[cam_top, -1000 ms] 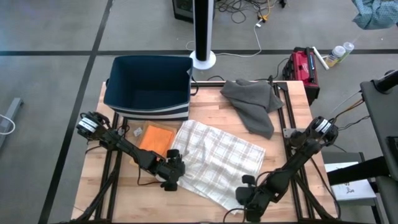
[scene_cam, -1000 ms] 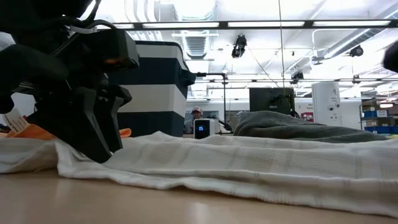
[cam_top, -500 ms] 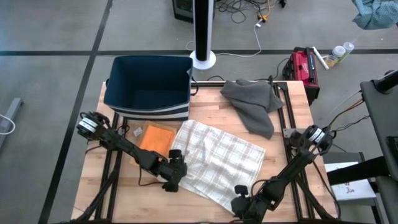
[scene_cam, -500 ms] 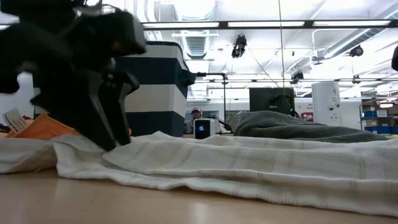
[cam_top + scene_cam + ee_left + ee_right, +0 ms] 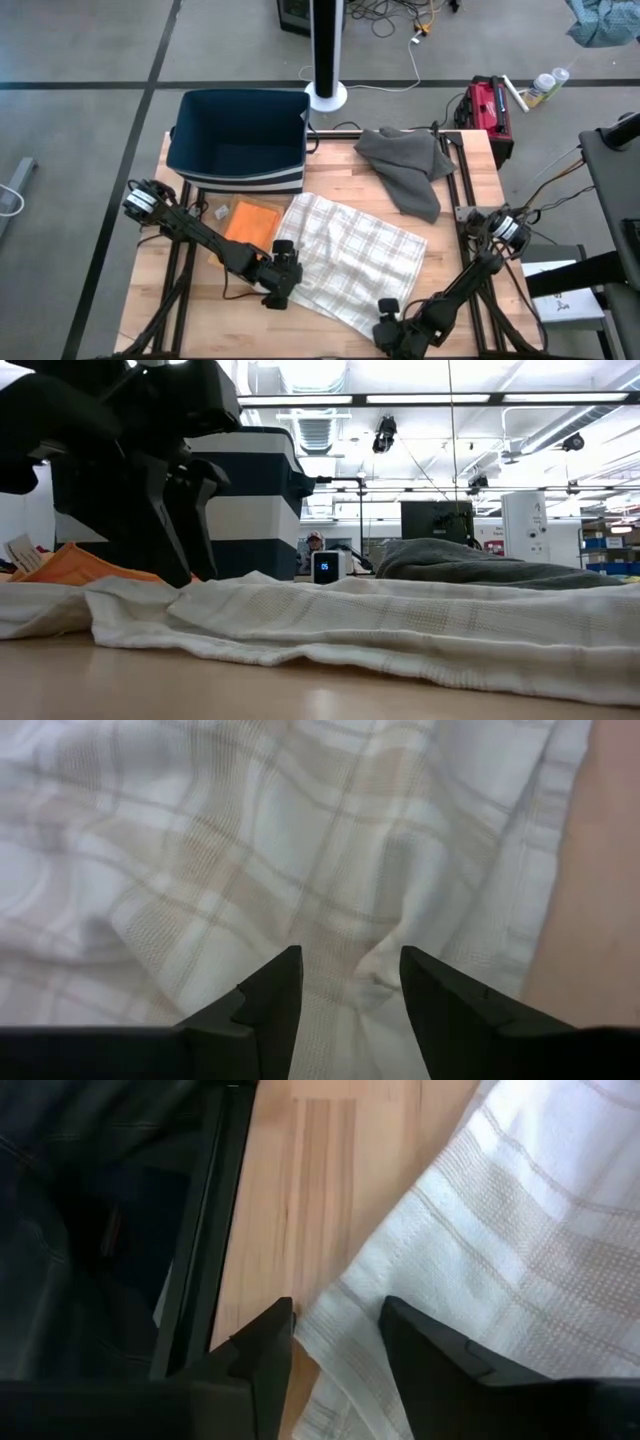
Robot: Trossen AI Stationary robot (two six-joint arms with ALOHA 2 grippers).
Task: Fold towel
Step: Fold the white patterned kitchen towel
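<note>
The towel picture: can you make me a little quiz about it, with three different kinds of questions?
1. True or false: the checked towel lies spread on the table.
2. Which thing sits right beside the towel? A) orange cloth B) red ball C) cup
3. Fill in: the blue ____ stands at the back of the table.

Key
1. True. The left gripper and right gripper are open at its edges.
2. A. The grey cloth lies apart.
3. Bin.
</note>
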